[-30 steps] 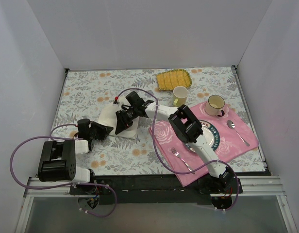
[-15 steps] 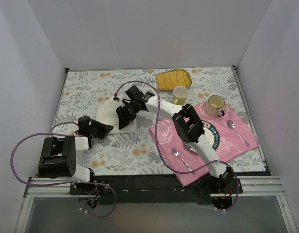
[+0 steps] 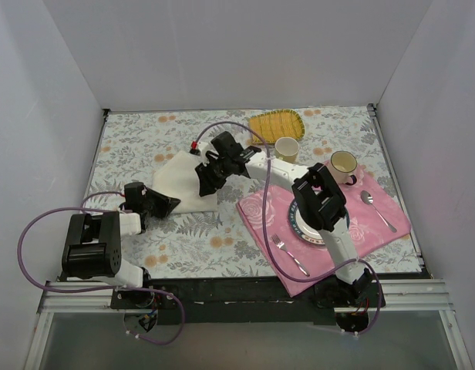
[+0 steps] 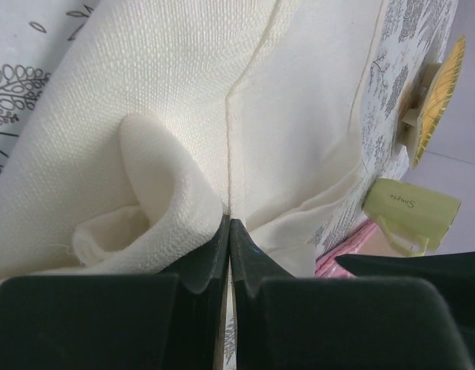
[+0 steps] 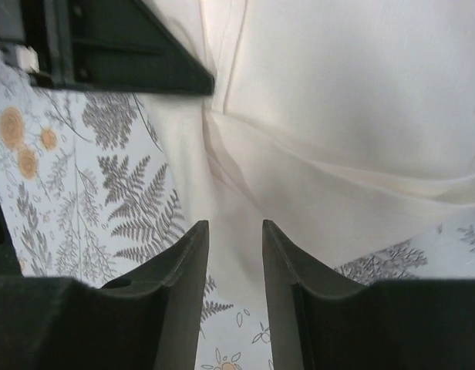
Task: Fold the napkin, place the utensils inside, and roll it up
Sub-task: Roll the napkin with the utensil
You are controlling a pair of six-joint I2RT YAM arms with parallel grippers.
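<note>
The cream napkin (image 3: 178, 183) lies rumpled on the leaf-print tablecloth, left of centre. My left gripper (image 3: 166, 205) is low at its near edge and shut on a fold of the cloth. In the left wrist view that gripper (image 4: 228, 224) pinches the fold of the napkin (image 4: 183, 108) at its tips. My right gripper (image 3: 206, 185) hovers over the napkin's right part. Seen from the right wrist, that gripper (image 5: 234, 228) is open, its fingers (image 5: 190, 254) bare, with the napkin (image 5: 338, 116) lying beneath. The utensils are on the pink mat.
A pink rose mat (image 3: 261, 212) lies to the right with a plate (image 3: 301, 228), a silver fork (image 3: 288, 253), a silver spoon (image 3: 376, 208) and a mug (image 3: 341, 166). Behind stand a second mug (image 3: 286, 150) and a yellow ribbed mat (image 3: 274, 125).
My right gripper has moved back and to the right, away from the napkin's near side. The napkin now lies flatter and wider toward the left. The left gripper has stayed in place, still shut.
</note>
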